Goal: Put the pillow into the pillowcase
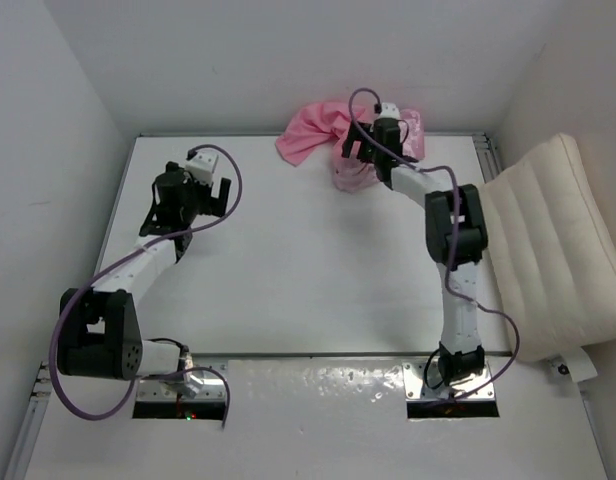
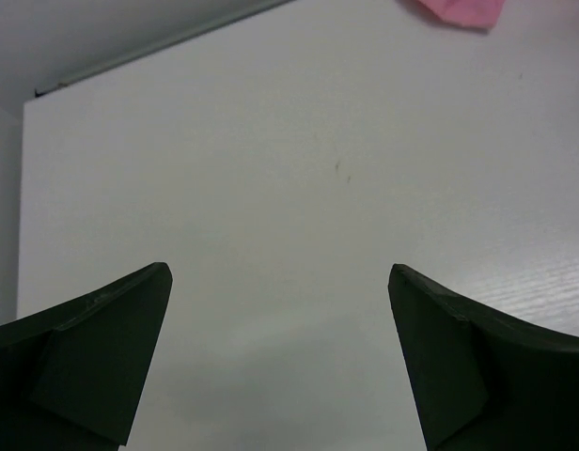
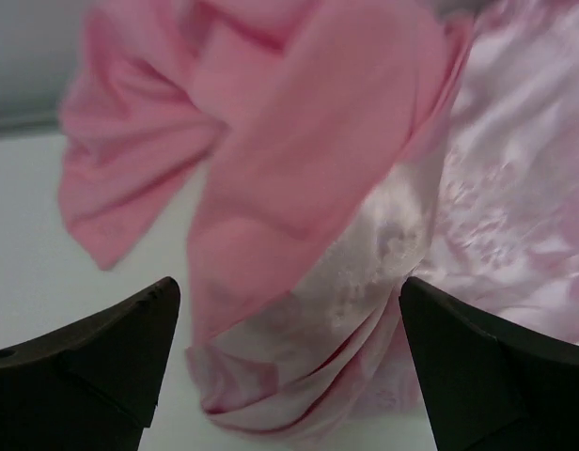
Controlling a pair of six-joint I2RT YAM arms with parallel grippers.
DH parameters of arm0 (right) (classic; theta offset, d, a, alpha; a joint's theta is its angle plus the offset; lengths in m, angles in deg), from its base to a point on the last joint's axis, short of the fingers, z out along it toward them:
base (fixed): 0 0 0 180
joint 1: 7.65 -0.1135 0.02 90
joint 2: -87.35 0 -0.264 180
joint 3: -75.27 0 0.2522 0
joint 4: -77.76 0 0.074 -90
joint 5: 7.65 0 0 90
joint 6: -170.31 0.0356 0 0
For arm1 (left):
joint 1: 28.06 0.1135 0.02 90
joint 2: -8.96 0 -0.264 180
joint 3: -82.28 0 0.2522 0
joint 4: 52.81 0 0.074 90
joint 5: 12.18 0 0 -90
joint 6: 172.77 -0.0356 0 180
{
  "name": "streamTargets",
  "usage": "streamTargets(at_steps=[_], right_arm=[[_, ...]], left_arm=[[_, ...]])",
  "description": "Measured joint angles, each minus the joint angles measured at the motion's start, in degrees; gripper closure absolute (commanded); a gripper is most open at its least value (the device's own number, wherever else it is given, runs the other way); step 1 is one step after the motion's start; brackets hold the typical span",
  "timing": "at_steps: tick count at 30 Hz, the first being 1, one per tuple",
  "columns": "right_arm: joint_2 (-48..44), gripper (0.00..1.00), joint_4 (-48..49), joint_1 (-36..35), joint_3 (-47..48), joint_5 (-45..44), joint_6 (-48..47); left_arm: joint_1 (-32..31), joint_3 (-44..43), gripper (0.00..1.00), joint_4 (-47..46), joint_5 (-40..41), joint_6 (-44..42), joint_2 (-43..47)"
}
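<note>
**Pillowcase bunched, pillow off to one side**

Your right end effector point(image 3: 285, 362) stands wide just short of the crumpled pink pillowcase point(image 3: 308, 188) at the far edge of the worktop point(image 1: 308, 270), holding nothing. Your left end effector point(image 2: 280, 362), equally wide and empty, hovers over white worktop. The pillow point(image 1: 553, 240) lies beyond the right edge.

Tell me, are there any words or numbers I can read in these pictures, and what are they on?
There is no text that can be read in any view.
pillowcase: only a shiny flower-like pattern, no letters.
pillow: no writing shows on its ridged face.
tab at the pillow's near corner: too small to tell whether anything is printed on it.
</note>
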Motion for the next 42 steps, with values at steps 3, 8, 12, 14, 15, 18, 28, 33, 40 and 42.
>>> streamTargets(at_steps=[3,8,12,14,15,18,28,33,40,42], right_arm=[[10.6,0.21,-5.0,-1.1,7.2,-2.3,4.2],[13.3,1.0,-5.1,-2.8,8.8,-0.2,6.6],[8.6,1.0,-4.4,-5.0,5.6,7.1,2.8],[3.5,1.0,-3.7,-6.8,2.8,14.9,1.0],[0.2,1.0,-1.1,-7.9,0.9,20.1,1.4],[-9.0,1.0,7.6,-10.2,-2.4,32.5,6.6],[-19.9,0.4,26.6,-2.7,-7.4,46.0,26.5],[-14.3,0.01,3.9,4.2,-9.3,36.1,21.0],[-15.8,0.01,-16.5,7.0,-14.1,17.6,6.7],[-19.0,0.12,-17.7,6.1,-17.2,16.3,3.4]], left_arm=[[0.0,0.7,0.0,2.0,0.1,1.2,0.0],[0.1,0.9,0.0,2.3,1.0,2.9,0.3],[0.6,1.2,0.0,1.9,3.3,5.2,0.7],[1.4,1.2,0.0,1.5,4.5,7.3,0.8],[2.0,1.2,0.0,1.4,5.0,8.4,0.9],[4.6,1.2,0.0,0.5,5.6,11.6,1.7],[9.1,1.2,0.0,-4.6,3.8,12.3,5.7],[9.0,3.1,0.0,-4.3,-2.9,7.1,6.5],[6.2,7.5,0.0,2.4,-12.5,-3.9,6.8],[4.8,8.7,0.0,4.8,-14.4,-7.7,6.7]])
